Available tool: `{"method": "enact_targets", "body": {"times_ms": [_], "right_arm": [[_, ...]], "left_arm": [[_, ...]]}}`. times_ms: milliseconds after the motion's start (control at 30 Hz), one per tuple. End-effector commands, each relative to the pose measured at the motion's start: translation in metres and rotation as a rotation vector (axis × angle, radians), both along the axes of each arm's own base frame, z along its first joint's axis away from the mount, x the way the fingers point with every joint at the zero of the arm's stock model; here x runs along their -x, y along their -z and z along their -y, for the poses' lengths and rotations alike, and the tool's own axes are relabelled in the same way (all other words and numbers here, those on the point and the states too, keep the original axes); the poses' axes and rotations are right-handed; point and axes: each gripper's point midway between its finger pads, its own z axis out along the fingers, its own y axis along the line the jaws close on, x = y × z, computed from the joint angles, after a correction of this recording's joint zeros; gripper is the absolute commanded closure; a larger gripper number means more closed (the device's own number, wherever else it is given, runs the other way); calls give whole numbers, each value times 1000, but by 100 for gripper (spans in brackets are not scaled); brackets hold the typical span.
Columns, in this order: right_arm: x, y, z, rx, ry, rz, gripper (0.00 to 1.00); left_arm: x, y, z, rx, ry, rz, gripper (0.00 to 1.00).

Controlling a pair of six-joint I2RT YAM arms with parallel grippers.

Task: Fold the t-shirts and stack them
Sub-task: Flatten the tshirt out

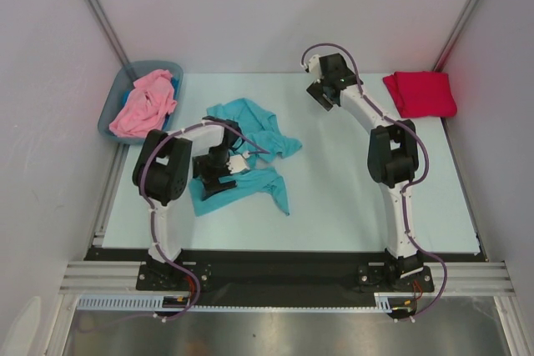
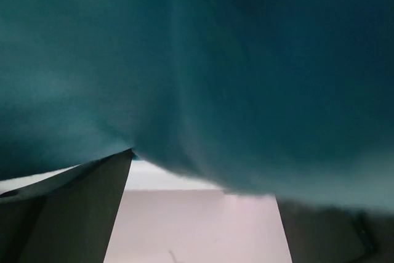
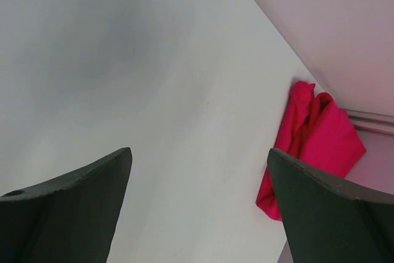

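White walls box in a pale bench [image 1: 350, 198], and the teal shirt [image 1: 250, 118] lies crumpled left of its centre, sprawling loosely from the middle toward the near-left with no clean long axis to fold along. The left gripper [image 1: 219, 174] sits right in that heap, so this arm is plainly the nearer. Its own camera is mostly covered by draped teal cloth [image 2: 215, 60]. The fingers show spread below the cloth with bare wall between them, and I see nothing pinched at the tips. The right gripper [image 1: 321, 96] hovers near the far edge, well apart from the teal shirt, its jaws wide and empty. Only its camera shows the red shirt [image 3: 314, 146] close up, folded in the far right corner. The pink shirt [image 1: 146, 104] is bunched in a bin [image 1: 111, 110] at the far left corner, seen only from above.
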Motion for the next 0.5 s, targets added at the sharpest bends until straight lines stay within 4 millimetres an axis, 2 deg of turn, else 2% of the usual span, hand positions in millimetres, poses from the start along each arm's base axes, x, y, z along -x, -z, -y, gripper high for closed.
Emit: {"method": "enact_targets", "body": {"times_ms": [0,233,367,400,433,467], "right_arm": [[0,-31,-13,-50,-20,50,0],[1,-27,-14,-74,-17,41,0],[4,-23,-14,-82,-14,32,0],[5,-23,-15,-85,-16,29,0],[5,-22,-13,-91,-14,26,0],[6,-21,-15,-99,-21,19,0]], "left_arm": [[-25,16,-46,-172,17,114,0],[-45,14,-90,-378,50,232,0],[-60,1,-126,-546,73,315,0],[-74,-2,-131,-571,95,371,0],[-72,-1,-141,-613,116,372,0],[-74,-9,-154,-674,113,391,0]]}}
